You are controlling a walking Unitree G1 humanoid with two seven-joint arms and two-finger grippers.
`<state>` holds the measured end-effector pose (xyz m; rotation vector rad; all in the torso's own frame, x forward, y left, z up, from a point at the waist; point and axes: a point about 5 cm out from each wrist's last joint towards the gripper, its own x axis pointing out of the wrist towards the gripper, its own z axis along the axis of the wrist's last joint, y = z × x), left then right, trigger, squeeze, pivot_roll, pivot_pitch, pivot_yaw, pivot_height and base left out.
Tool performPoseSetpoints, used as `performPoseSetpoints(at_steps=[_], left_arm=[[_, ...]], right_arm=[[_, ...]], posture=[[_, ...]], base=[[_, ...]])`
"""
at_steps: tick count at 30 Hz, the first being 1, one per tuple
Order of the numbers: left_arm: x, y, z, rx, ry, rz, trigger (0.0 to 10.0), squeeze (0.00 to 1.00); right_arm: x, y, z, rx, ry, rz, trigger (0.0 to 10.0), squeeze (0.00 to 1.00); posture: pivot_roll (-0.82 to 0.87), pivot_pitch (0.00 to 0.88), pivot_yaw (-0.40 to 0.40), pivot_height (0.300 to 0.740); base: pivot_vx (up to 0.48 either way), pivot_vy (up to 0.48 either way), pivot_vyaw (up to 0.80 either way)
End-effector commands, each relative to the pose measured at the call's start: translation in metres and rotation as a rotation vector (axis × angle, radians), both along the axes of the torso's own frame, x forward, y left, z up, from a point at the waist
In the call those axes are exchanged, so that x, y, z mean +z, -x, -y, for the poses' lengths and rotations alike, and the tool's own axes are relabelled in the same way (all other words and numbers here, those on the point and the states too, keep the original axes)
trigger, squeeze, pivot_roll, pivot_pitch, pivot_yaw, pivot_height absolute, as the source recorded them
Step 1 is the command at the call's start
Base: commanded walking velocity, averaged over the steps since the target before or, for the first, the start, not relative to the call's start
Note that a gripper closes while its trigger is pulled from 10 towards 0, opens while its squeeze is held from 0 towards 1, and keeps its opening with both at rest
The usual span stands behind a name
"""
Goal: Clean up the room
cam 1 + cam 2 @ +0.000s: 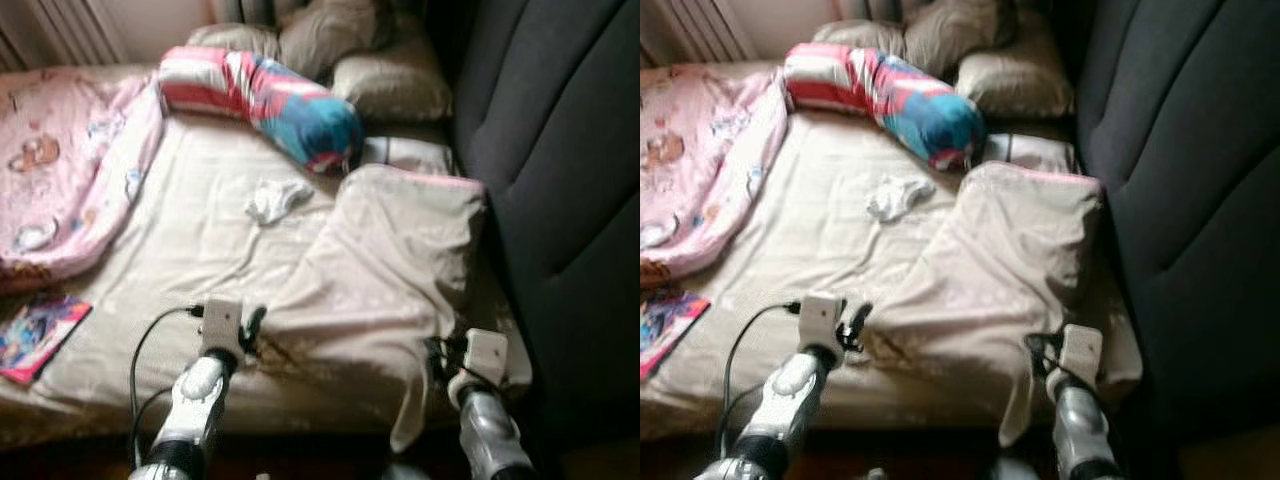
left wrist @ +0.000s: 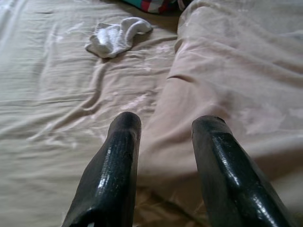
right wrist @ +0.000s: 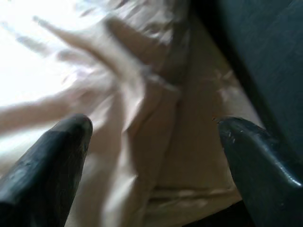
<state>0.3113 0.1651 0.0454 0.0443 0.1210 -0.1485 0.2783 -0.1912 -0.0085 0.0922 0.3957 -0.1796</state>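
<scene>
Left eye view: beige duvet (image 1: pixel 385 270) lies folded back on the bed (image 1: pixel 190 240), long axis running from the near edge up toward the pillows (image 1: pixel 390 85). The left gripper (image 1: pixel 248 330) sits at the duvet's near left edge, the right gripper (image 1: pixel 440 360) at its near right corner, where a flap hangs over the bed edge. Each arm is close to its own side. A white sock (image 1: pixel 275 198) lies well beyond the left gripper, near the striped bolster (image 1: pixel 265 95).

Right eye view: same layout; a pink blanket (image 1: pixel 690 170) and a book (image 1: pixel 665 320) lie off to the left.

Left wrist view: fingers (image 2: pixel 113 175) moderately apart, holding nothing, duvet fold straight ahead between them.

Right wrist view: fingers (image 3: pixel 52 156) spread wide, empty, duvet corner between and just beyond them; blurred.
</scene>
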Motion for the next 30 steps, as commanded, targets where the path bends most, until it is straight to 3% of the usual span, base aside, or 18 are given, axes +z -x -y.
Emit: performPoseSetpoints(at_steps=[1,30], left_arm=[[-0.0056,0.0055,-0.007,0.022,-0.006,-0.016,10.0,0.0],[-0.0045,0.0053,-0.0046,0.022,0.023,-0.007,10.0,0.0]], right_arm=[[-0.0046,0.0036,-0.0051,0.003,-0.017,-0.021,10.0,0.0],[-0.0109,0.0077,-0.0141,0.076,-0.069,-0.054,10.0,0.0]], posture=[[-0.02,0.151,0.017,0.69],[-0.03,0.154,0.011,0.69]], base=[[0.0,0.0,0.0],[0.0,0.0,0.0]])
